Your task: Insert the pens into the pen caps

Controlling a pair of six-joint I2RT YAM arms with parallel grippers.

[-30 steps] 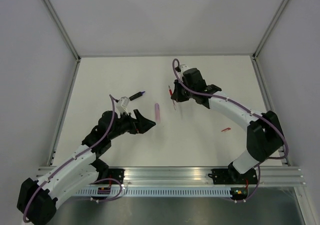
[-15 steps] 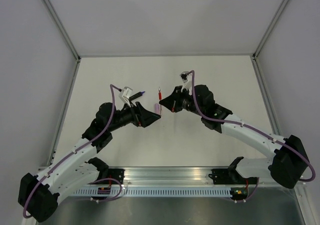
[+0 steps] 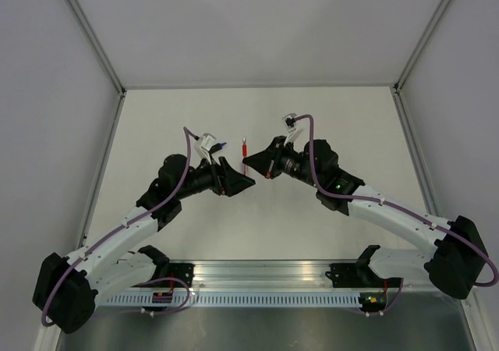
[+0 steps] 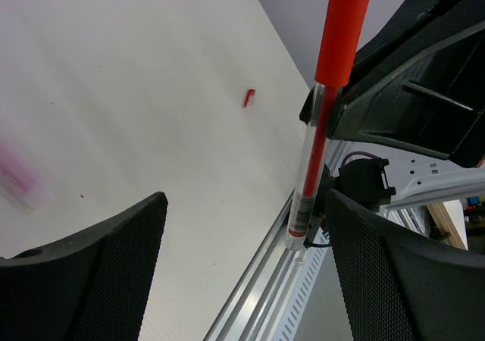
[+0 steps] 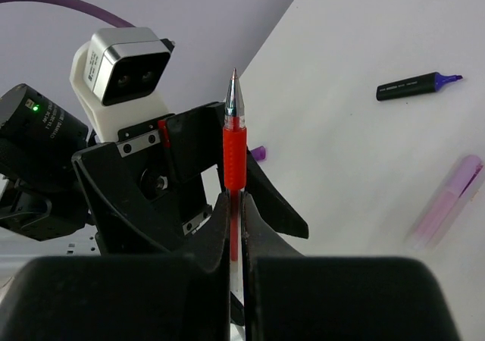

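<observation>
My right gripper (image 3: 255, 164) (image 5: 236, 204) is shut on the thin red pen (image 5: 235, 148) and holds it above the table, tip pointing away from the fingers. The pen also shows in the top view (image 3: 244, 147). My left gripper (image 3: 238, 181) (image 4: 242, 273) is open and empty, facing the right one. In the left wrist view the red pen (image 4: 336, 68) hangs between my left fingers, close to the right one. The red cap (image 4: 248, 97) lies on the table. The pale pink pen (image 5: 447, 201), the dark purple-black pen (image 5: 417, 87) and a purple cap (image 5: 258, 153) lie on the table.
The white table (image 3: 335, 125) is walled at the back and both sides. An aluminium rail (image 3: 265, 274) runs along the near edge. The dark pen's tip (image 3: 221, 145) shows beside the left wrist camera (image 3: 207, 143).
Both grippers have closed in on each other over the table's middle. The right one carried the red pen leftwards; the left one rose and swung right, over the pink pen.
</observation>
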